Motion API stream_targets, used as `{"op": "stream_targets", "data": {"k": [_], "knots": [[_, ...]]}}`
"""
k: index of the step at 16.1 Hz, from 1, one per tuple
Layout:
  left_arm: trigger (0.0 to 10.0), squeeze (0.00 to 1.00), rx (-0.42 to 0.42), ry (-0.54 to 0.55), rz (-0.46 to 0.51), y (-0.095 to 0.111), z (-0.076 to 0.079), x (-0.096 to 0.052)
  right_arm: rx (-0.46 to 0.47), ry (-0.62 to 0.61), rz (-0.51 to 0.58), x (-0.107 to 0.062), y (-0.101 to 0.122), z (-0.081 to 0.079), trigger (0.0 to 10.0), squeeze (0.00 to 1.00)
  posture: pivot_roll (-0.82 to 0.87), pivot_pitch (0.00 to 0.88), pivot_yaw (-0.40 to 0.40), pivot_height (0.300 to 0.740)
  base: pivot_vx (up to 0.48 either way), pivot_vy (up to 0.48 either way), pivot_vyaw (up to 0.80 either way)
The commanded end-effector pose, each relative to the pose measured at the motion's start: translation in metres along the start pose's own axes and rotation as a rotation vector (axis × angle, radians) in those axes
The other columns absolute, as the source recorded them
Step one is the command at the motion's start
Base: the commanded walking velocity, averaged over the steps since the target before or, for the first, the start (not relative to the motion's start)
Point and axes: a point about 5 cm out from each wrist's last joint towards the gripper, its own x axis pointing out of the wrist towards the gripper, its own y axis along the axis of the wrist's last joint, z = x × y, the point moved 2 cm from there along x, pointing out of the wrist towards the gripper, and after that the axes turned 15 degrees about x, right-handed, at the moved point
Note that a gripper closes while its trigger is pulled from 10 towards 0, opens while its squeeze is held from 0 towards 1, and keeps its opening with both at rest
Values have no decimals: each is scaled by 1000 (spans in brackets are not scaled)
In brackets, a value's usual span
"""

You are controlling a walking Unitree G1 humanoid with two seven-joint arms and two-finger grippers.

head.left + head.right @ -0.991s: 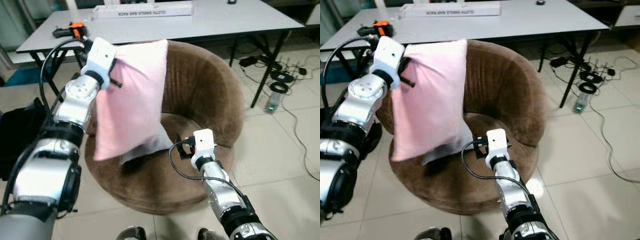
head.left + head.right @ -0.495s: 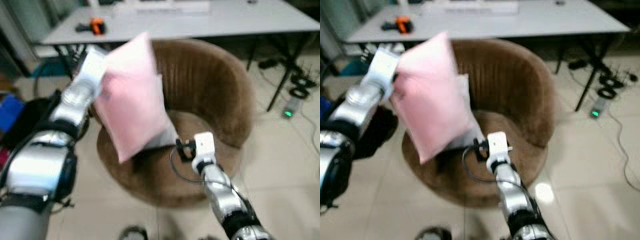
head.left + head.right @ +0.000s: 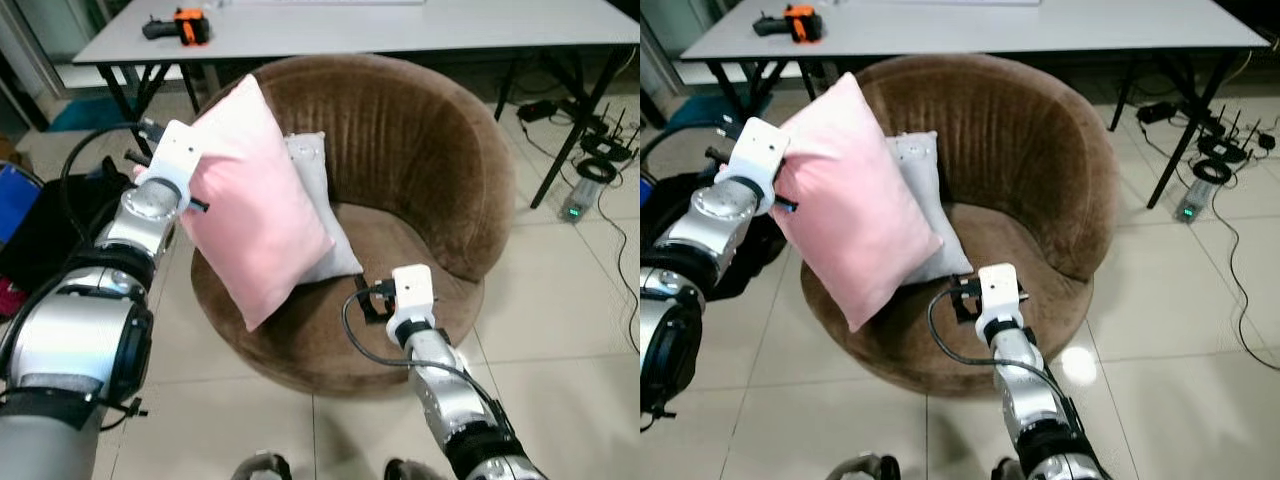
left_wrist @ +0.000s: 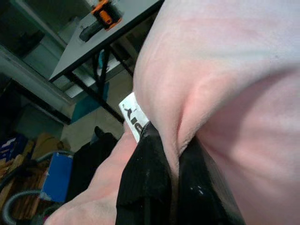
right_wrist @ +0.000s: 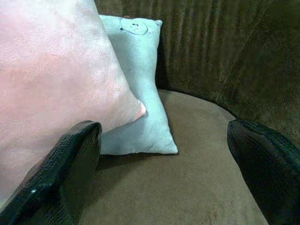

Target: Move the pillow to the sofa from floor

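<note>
Sofa (image 3: 420, 150) now under lowered pillow (image 3: 255, 220).

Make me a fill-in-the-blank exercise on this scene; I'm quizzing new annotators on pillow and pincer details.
1. The left pincer is shut on the edge of the ____ pillow.
2. Behind that pillow, a smaller ____ pillow leans against the sofa's back.
3. The right pincer hangs over the seat of the brown sofa with its fingers ____.
4. On the grey table behind the sofa lies an ____ and black tool.

Missing words: pink; white; open; orange
</note>
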Motion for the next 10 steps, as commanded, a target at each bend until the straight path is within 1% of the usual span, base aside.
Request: {"op": "stream_targets", "data": {"k": [1, 3, 4, 5, 9, 10], "knots": [[0, 0, 12, 12, 41, 14, -6, 2, -2, -5, -7, -1, -2, 0, 10000, 0, -107, 79, 93, 740, 0, 0, 0], [0, 0, 22, -8, 79, 25, 0, 3, -1, -10, -9, -3, -3, 1, 10000, 0, -108, 80, 93, 740, 0, 0, 0], [0, 0, 30, -17, 86, 25, 6, 3, 0, -9, -10, -4, -3, 1, 10000, 0, -108, 85, 92, 740, 0, 0, 0], [0, 0, 30, -17, 87, 25, 8, 3, 0, -9, -11, -4, -4, 0, 10000, 0, -108, 85, 92, 740, 0, 0, 0], [0, 0, 37, 7, 75, 23, 7, 3, -2, -3, -10, -6, -3, -1, 10000, 0, -103, 98, 90, 740, 454, 0, 0], [0, 0, 43, 11, 74, 23, 6, 3, -2, -2, -10, -6, -3, -1, 10000, 0, -103, 98, 90, 740, 409, -244, 0]]}}
